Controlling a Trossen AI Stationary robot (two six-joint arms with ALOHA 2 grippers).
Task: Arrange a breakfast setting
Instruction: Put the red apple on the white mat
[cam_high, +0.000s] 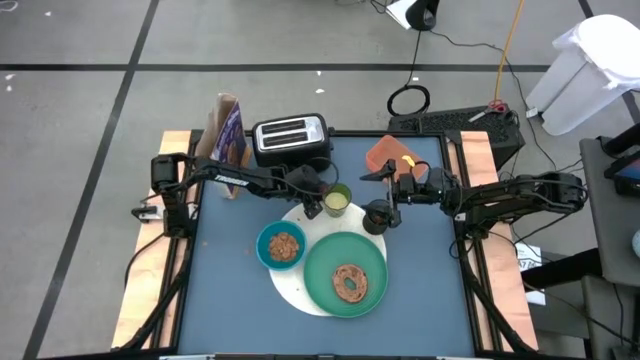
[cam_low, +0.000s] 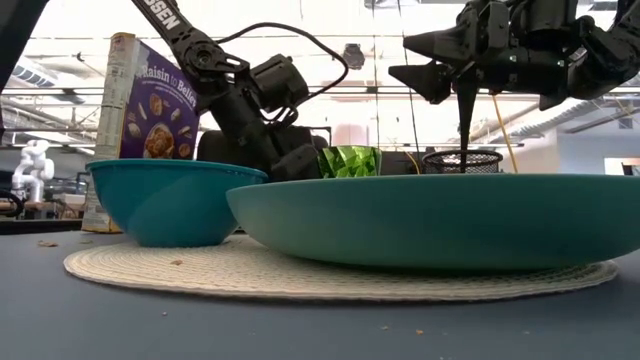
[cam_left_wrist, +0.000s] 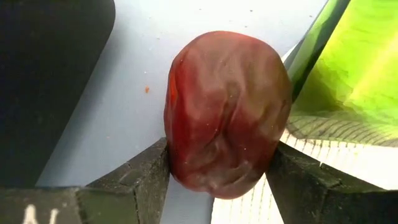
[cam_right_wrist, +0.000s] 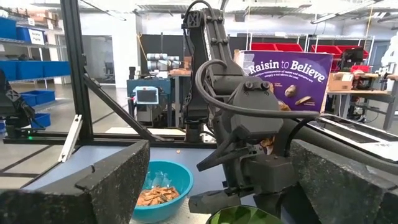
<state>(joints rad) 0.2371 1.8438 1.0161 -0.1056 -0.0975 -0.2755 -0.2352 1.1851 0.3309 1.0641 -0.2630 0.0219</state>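
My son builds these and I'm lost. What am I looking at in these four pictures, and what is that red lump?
Two robot arms work at a table. One picture looks down from above, one looks level across the tabletop, and two come from cameras on the arms' wrists. On a round mat lie a green plate with a bagel and a blue bowl of cereal; a lime cup, toaster and cereal box stand behind. The red lump is a fruit, sitting between the left claw's fingers beside the cup. The right claw hangs open above a black cup.
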